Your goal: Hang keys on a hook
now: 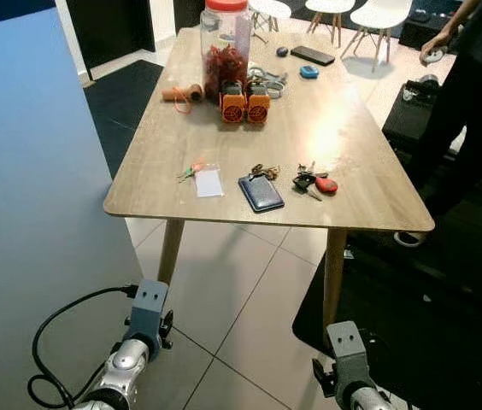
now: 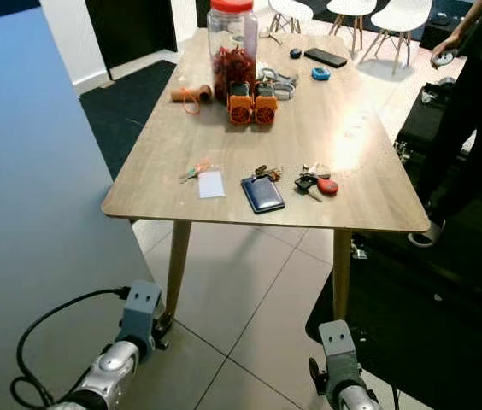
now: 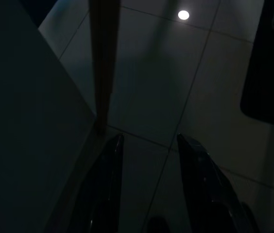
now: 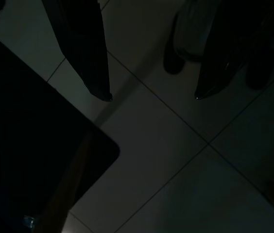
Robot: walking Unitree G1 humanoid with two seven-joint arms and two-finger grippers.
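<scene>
Right wrist view, very dim. The right gripper (image 4: 151, 94) points down at a tiled floor (image 4: 176, 160); its two black fingers (image 4: 86, 53) stand well apart with nothing between them, each tapering to a narrow tip. Dark grout lines cross the tiles diagonally beneath the tips. A black mat (image 4: 25, 155) with a rounded corner lies on the floor beside one finger, and a dim wooden table leg (image 4: 66, 194) slants across its edge. Beyond the other finger stand dark shapes (too shaded to identify).
</scene>
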